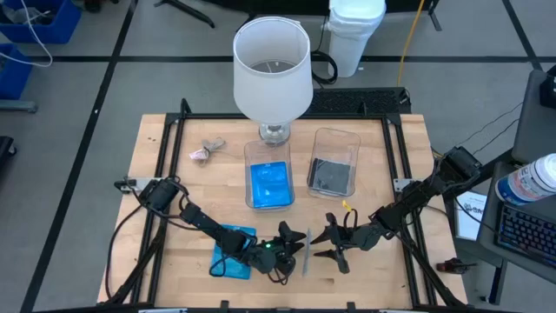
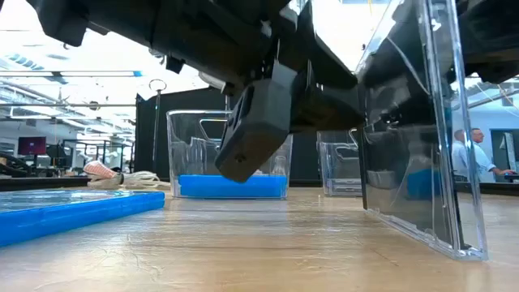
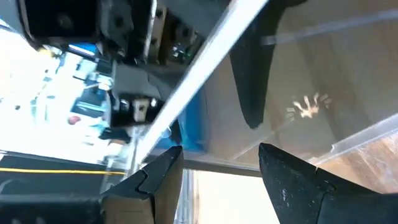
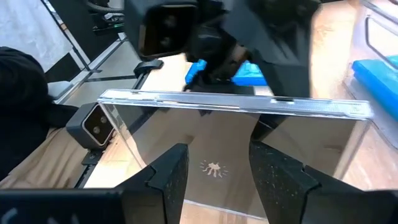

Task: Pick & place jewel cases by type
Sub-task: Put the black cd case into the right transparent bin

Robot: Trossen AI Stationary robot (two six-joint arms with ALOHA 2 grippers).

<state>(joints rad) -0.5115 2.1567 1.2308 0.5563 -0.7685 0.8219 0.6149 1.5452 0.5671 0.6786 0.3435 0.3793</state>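
Observation:
A smoky clear jewel case (image 1: 306, 252) stands upright near the table's near edge, its lower edge on the wood (image 2: 422, 138). My left gripper (image 1: 294, 241) is open on its left side and my right gripper (image 1: 333, 243) is open on its right, both level with it. In the right wrist view the case's broad face (image 4: 236, 134) fills the space ahead of my open right gripper (image 4: 216, 149). In the left wrist view the case (image 3: 323, 81) runs slantwise past my open left gripper (image 3: 219, 149). A blue jewel case (image 1: 228, 256) lies flat under the left arm. My left gripper comes level from the table's left, and one finger (image 3: 155, 174) lies at the case's upper edge (image 3: 186, 106); I cannot tell whether it touches. My right gripper faces the case's broad side from the table's right; I cannot tell whether its fingers (image 4: 168, 180) touch the face.
Two clear tubs stand mid-table: one holds blue cases (image 1: 268, 184), the other dark cases (image 1: 333, 174). A white lamp (image 1: 272, 65) stands behind them. A pinkish lump (image 1: 201, 155) lies toward the far left. People stand in the room beyond (image 2: 470, 154).

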